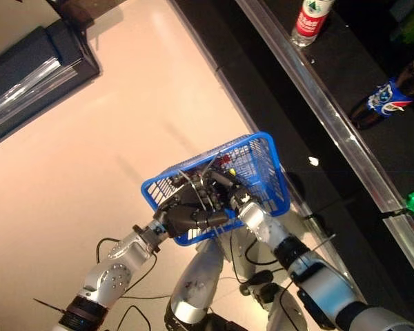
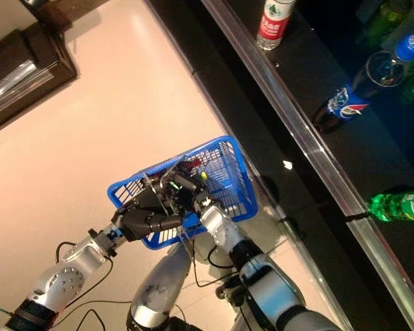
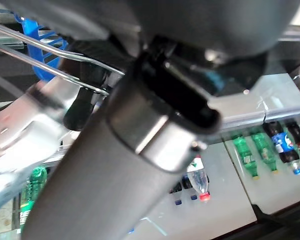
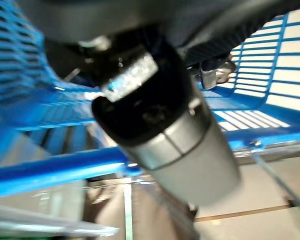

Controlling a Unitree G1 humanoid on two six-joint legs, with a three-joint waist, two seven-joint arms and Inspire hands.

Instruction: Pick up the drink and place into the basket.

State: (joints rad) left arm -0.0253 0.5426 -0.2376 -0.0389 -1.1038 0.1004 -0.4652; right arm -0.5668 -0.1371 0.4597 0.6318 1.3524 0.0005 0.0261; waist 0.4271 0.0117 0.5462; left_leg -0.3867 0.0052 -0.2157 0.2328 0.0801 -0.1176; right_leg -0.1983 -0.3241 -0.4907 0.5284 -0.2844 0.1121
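Observation:
The blue basket [image 1: 262,172] is raised in front of me, above the pale floor. My left hand [image 1: 186,215] is shut on its thin wire handles [image 3: 65,54] at the near rim. My right hand [image 1: 229,187] reaches down into the basket from the near right; its fingers are hidden among the handles and the mesh. A small red and green thing [image 2: 188,166] shows by those fingers, too hidden to name. The right wrist view shows the thumb [image 4: 155,115] close against the basket's blue wall [image 4: 40,170].
A dark shelf with a metal front rail [image 1: 338,124] runs along the right. On it stand a clear bottle with a red label [image 1: 310,17], a dark cola bottle [image 1: 386,100] and a green bottle [image 2: 400,205]. A dark cabinet [image 1: 34,62] stands at the far left.

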